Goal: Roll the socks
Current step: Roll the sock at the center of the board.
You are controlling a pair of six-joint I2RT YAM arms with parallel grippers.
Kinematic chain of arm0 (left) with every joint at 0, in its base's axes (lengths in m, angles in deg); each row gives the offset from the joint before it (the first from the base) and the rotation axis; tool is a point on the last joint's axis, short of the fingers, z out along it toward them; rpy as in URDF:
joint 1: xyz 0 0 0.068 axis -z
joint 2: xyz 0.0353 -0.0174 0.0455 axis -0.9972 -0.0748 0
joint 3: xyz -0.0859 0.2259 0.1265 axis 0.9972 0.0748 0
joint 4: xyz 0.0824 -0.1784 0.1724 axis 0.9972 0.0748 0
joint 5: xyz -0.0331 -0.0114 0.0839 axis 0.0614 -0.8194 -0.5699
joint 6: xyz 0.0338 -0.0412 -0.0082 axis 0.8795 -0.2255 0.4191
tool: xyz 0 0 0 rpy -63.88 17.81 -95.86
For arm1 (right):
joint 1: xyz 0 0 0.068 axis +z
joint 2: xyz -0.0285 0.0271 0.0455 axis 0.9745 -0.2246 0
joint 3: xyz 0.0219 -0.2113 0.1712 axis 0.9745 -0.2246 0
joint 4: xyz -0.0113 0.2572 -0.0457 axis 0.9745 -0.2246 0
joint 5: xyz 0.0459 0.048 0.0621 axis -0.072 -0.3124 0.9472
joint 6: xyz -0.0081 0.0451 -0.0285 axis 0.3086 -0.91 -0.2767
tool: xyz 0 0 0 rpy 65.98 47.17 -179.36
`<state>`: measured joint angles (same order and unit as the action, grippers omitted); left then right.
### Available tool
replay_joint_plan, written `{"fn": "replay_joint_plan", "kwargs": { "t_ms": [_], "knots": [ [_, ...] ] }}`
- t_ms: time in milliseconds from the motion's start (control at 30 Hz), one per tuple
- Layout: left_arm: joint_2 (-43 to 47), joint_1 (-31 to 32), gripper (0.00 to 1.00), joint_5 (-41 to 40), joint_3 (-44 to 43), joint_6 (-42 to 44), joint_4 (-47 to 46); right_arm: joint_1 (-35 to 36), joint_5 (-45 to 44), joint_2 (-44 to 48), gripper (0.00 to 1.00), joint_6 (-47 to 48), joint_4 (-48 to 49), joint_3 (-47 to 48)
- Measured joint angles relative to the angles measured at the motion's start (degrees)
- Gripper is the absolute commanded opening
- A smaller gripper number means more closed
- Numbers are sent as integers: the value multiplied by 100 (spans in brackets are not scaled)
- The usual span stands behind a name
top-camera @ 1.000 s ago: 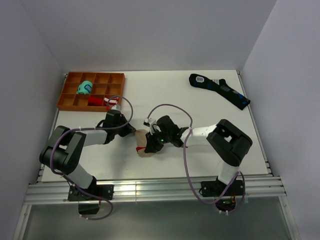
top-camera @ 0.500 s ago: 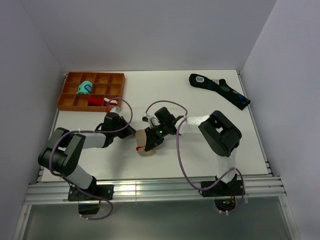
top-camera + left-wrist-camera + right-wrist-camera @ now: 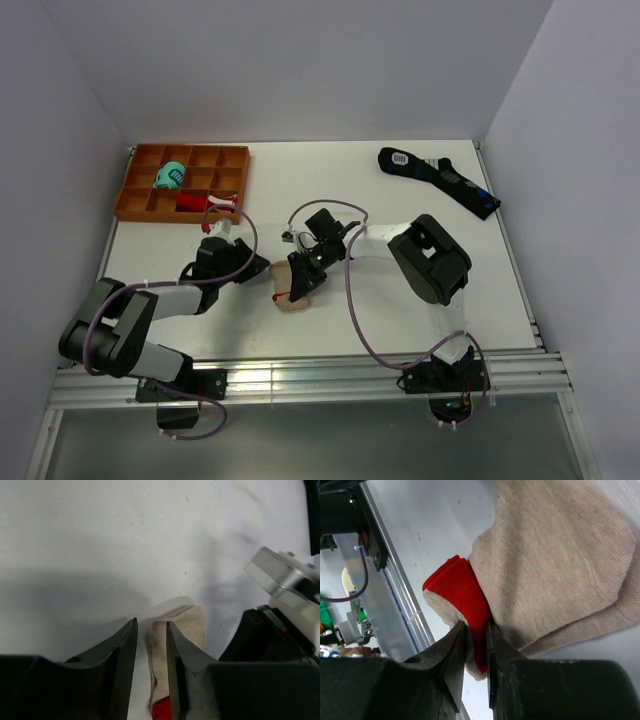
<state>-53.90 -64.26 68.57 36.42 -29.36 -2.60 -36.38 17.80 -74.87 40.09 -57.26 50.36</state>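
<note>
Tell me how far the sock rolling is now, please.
Done: the beige fabric sock pair with a red end is already folded over itself, not yet a tight roll. In hand: the right tool pinches the red end; the left tool stands open at the beige edge. Left: finishing the roll.

White matte table [image 3: 350,180] with a few small marks, under soft even light. Plain pale grey-lavender back wall [image 3: 300,60] and side walls [image 3: 50,150] box it in. Aluminium rails [image 3: 320,380] run along the near edge, grey floor [image 3: 320,450] below.
</note>
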Motion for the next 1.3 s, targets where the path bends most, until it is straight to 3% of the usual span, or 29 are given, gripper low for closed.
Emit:
{"fn": "replay_joint_plan", "kwargs": {
  "t_ms": [67,367,533,967,1300],
  "knots": [
    [186,9,46,17,107,52,-125,-9,46,-59,13,31,-103,79],
    [1322,251,46,223,1141,225,-728,-68,323,-282,13,87,-435,308],
    [1853,763,46,190,1602,297,-890,-94,485,-422,13,122,-636,450],
    [1687,1655,47,-459,1631,446,-938,-116,656,-627,13,212,-1071,706],
    [1703,1989,47,-841,1611,501,-717,-116,702,-658,15,210,-1209,721]
  ]
}}
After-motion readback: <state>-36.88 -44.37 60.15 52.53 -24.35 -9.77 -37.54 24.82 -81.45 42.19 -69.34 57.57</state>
